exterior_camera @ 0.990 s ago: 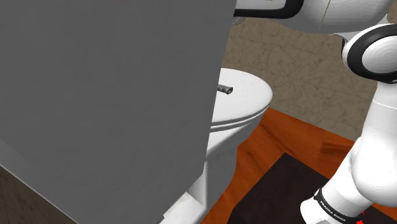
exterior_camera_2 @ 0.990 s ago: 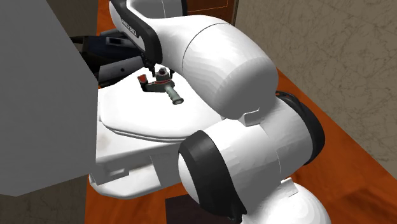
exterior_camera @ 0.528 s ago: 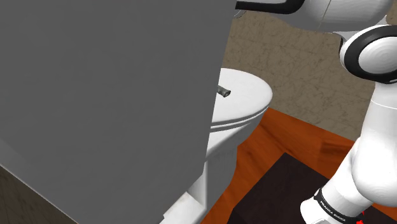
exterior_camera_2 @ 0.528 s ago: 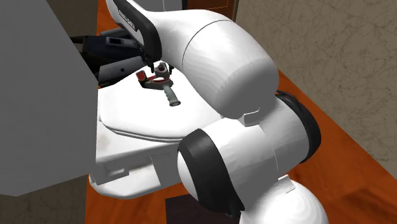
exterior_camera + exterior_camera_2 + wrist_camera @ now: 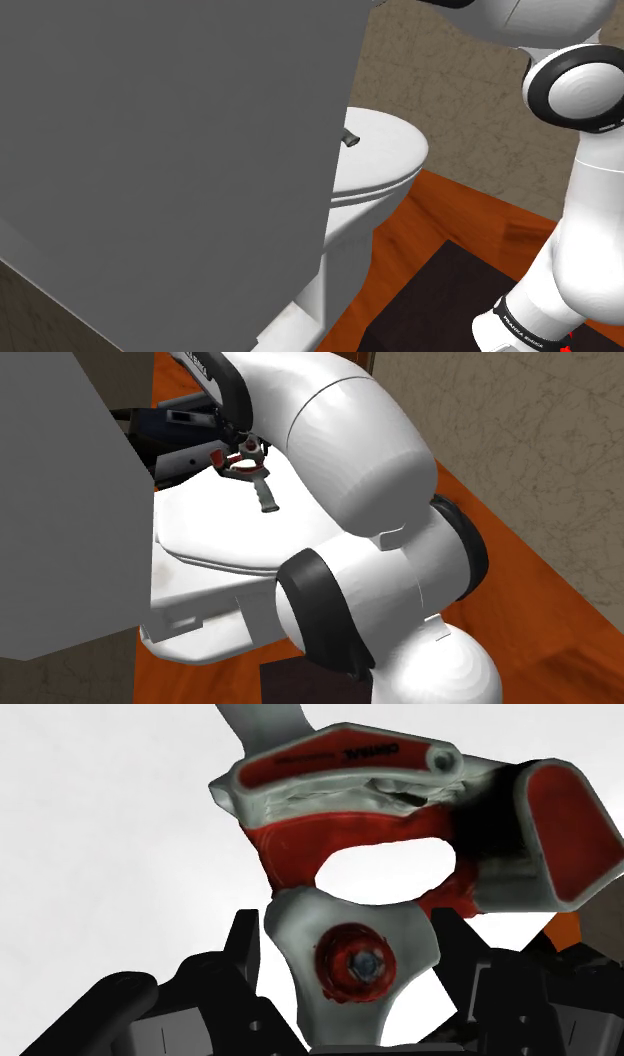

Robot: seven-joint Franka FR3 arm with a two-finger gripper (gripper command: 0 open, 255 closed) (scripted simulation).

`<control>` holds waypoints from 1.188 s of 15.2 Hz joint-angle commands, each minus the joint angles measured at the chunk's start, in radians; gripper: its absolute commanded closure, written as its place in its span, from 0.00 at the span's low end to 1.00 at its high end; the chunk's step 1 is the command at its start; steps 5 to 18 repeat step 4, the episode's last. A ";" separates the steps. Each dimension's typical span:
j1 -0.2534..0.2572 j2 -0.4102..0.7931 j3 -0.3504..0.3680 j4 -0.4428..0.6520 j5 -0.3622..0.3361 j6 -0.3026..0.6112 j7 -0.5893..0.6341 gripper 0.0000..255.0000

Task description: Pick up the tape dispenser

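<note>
In the shoulder view, the left is taken up by a flat grey panel [image 5: 170, 150]. At its right edge, the dark handle tip of a red and pale grey tape dispenser [image 5: 349, 140] is glimpsed above the closed white toilet lid [image 5: 385, 150]. Further right, an orange-brown wooden floor [image 5: 440, 215] is seen, and the white arm [image 5: 585, 200] rises from the dark stand [image 5: 440, 300] at the lower right.

In the second exterior view, the grey panel is again at the left. The tape dispenser is seen over the rear of the toilet lid, head uppermost, with its ribbed grey handle [image 5: 266, 498] slanting down toward the lid. It cannot be told whether the handle's end touches the lid. The black end effector [image 5: 238, 448] is set on the head from above, under the bulky white arm at the right.

In the wrist view, the round pale hub [image 5: 355, 964] with its red centre is clasped between the two black fingers [image 5: 247, 944]. The end effector is thus clenched on the tape dispenser. A red flap [image 5: 560, 829] is seen beyond the right-hand finger.
</note>
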 commanded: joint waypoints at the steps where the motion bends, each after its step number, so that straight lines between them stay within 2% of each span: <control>1: 0.003 0.022 0.001 0.062 -0.003 -0.040 0.005 1.00; 3: 0.005 0.035 0.001 0.098 -0.004 -0.064 0.007 1.00; 18: 0.005 0.034 0.001 0.098 -0.004 -0.063 0.007 1.00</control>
